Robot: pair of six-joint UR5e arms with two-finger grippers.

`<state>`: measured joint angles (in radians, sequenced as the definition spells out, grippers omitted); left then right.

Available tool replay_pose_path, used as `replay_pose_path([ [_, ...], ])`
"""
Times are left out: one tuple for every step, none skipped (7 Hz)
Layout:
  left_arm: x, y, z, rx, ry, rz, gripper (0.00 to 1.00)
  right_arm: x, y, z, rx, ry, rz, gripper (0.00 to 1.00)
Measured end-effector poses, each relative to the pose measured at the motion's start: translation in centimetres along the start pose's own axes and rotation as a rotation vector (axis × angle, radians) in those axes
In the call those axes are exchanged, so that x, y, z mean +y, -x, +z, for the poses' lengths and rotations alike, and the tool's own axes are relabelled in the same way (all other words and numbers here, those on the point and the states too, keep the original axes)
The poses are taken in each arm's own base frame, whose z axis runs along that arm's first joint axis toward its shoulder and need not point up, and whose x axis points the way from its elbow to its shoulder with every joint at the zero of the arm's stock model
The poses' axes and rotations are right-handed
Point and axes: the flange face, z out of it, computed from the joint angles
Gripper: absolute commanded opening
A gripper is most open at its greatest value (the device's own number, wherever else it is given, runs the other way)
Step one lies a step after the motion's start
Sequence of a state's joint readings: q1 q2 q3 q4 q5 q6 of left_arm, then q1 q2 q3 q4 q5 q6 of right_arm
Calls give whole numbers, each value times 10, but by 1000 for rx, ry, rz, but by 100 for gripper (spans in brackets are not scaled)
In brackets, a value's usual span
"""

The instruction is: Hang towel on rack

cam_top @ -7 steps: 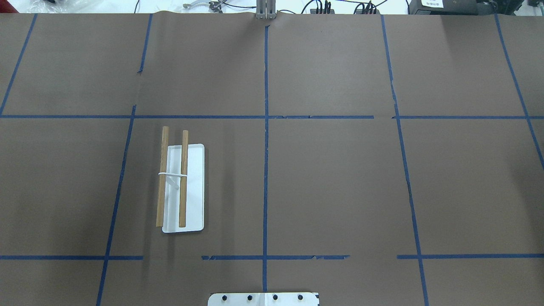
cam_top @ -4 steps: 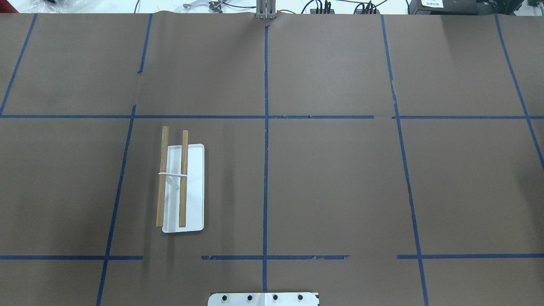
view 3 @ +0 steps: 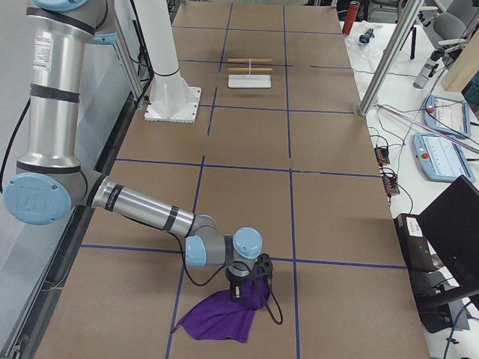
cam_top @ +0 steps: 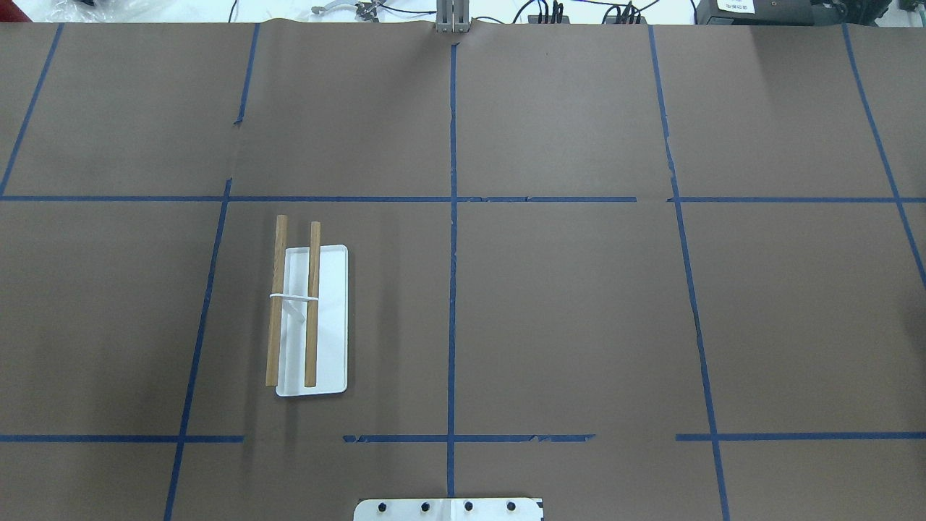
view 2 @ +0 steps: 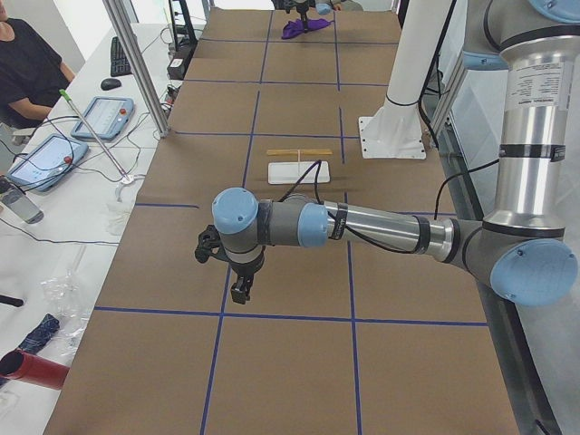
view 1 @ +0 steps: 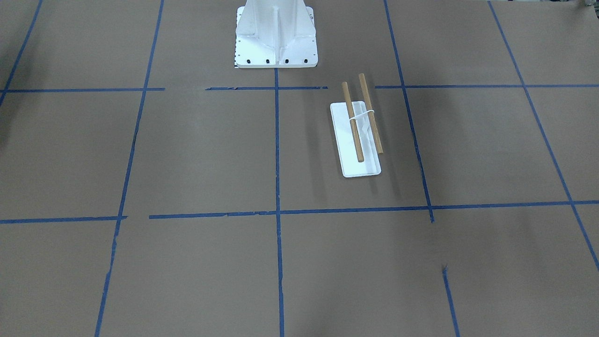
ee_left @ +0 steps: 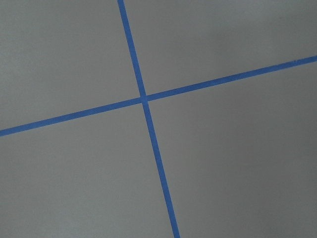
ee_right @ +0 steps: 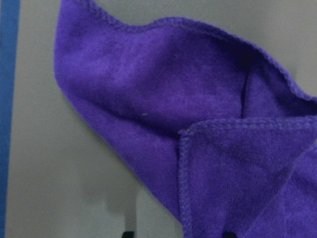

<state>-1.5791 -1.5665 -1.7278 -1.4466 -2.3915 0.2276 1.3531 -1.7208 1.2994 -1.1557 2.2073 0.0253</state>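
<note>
The rack [cam_top: 311, 318] has two wooden dowels on white wire over a white tray; it stands left of centre and also shows in the front view [view 1: 356, 135]. The purple towel [view 3: 217, 318] lies crumpled on the table at my far right, out of the overhead view. My right gripper [view 3: 238, 293] points down onto the towel's top edge. In the right wrist view the towel [ee_right: 163, 109] covers much of the frame, and two dark fingertips [ee_right: 128, 233] stand apart at the bottom edge. My left gripper [view 2: 240, 288] hangs over bare table; I cannot tell whether it is open.
The white bolted robot pedestal [view 1: 276, 37] stands at the table's near edge. Blue tape lines [ee_left: 143, 98] cross the brown table cover. Operators' tablets [view 2: 100, 118] and cables lie on the side table beyond a metal post.
</note>
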Motion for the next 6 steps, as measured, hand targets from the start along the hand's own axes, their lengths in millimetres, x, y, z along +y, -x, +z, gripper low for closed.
replay_pose_path([
  [-1, 0, 0, 0, -1, 1, 100, -1, -1, 1, -1, -4, -4, 0],
  [-2, -1, -1, -1, -2, 2, 100, -4, 1, -1, -1, -11, -12, 0],
  [-3, -2, -2, -1, -4, 3, 100, -10, 4, -6, 1, -24, -18, 0],
  [-6, -3, -4, -3, -8, 6, 100, -17, 11, -17, -1, -45, -27, 0],
  [-14, -5, -8, -6, -15, 14, 100, -22, 24, -40, -6, -81, -39, 0],
  [-20, -8, -11, -9, -22, 22, 100, -26, 44, -80, -12, -111, -38, 0],
])
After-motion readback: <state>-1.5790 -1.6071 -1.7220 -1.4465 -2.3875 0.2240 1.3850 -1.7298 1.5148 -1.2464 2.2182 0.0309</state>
